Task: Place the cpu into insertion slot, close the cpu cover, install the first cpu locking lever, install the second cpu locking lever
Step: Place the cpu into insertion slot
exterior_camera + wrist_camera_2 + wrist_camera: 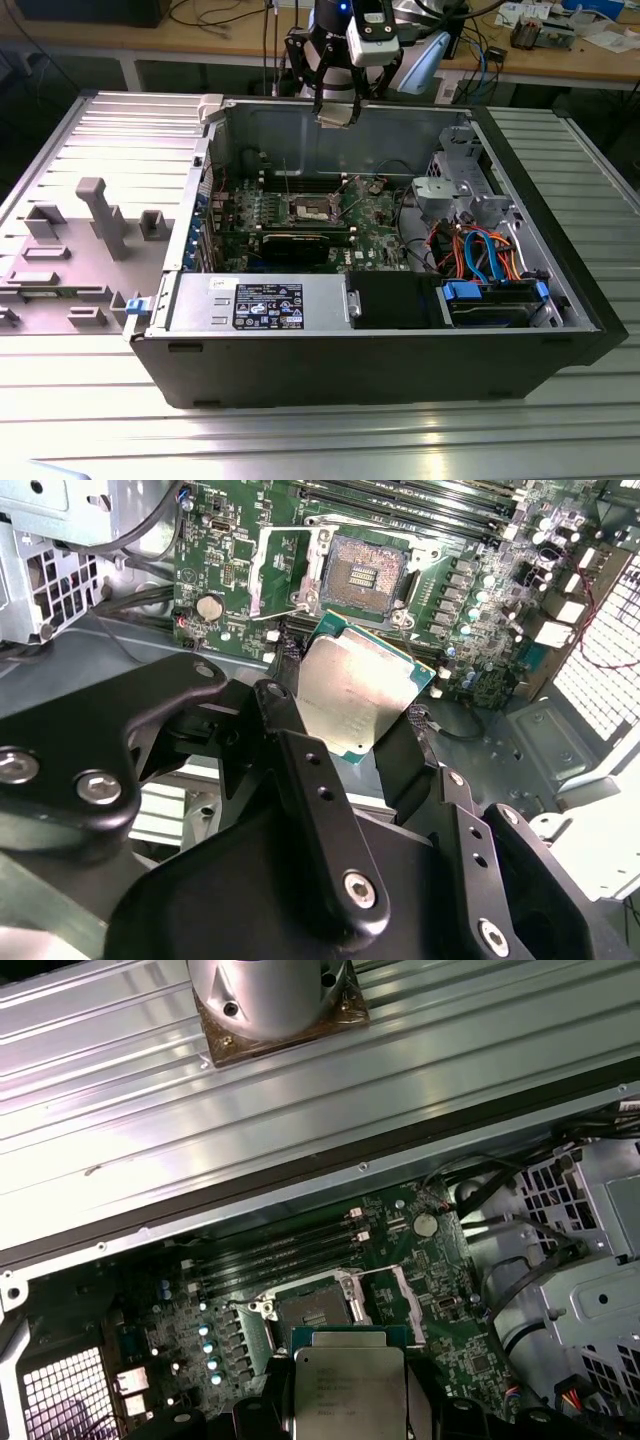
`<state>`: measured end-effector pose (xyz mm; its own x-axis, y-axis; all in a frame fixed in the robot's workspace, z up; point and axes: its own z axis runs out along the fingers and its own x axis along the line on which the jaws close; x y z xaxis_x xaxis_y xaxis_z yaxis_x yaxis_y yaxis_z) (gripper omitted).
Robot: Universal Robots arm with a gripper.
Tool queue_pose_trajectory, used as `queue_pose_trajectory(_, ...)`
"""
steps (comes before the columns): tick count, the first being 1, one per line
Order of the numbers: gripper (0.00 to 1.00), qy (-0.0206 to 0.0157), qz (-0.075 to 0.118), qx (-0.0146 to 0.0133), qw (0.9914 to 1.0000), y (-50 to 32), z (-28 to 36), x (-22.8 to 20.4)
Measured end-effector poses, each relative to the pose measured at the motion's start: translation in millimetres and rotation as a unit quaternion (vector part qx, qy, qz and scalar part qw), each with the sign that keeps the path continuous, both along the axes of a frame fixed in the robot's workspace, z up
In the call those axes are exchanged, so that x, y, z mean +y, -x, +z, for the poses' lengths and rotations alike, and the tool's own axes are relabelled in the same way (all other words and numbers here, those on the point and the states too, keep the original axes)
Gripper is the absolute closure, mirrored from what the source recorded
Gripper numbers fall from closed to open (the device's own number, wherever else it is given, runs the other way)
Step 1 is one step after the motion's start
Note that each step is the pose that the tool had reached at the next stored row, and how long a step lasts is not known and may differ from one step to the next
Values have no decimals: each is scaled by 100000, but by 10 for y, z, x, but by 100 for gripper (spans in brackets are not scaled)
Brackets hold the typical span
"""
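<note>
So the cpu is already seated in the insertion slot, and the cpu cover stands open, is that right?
No. The cpu is not seated: the fingers hold it above the motherboard, and the insertion slot is empty, as the second wrist view shows. The cpu cover is open.

Bright overhead glare was seen on the ribbed table; the case interior was shadowed, the cpu softly lit.
</note>
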<state>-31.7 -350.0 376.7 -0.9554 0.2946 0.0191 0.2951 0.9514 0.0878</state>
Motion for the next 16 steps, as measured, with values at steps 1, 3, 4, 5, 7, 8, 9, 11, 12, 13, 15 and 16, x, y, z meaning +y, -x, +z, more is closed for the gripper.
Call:
queue_pose_trajectory(1,46,12,-382,5,99999,0,0,0)
queue_pose_trajectory(3,46,8,-919,2,99996,0,-2,0)
queue_pose_trajectory(4,46,5,-1120,2,99994,0,-3,0)
queue_pose_trajectory(5,46,6,-1292,2,99992,0,-3,0)
queue_pose_trajectory(7,46,7,-1805,2,99984,0,-4,0)
queue_pose_trajectory(8,46,5,-2286,0,99974,1,-4,0)
queue_pose_trajectory(9,46,3,-2732,0,99963,1,-5,0)
queue_pose_trajectory(11,46,3,-3199,-2,99949,1,-5,0)
queue_pose_trajectory(12,46,3,-3616,0,99935,1,-5,0)
queue_pose_trajectory(13,46,5,-4043,0,99918,1,-5,0)
queue_pose_trajectory(15,46,4,-4343,1,99906,1,-5,0)
queue_pose_trajectory(16,46,3,-4374,0,99904,1,-5,0)
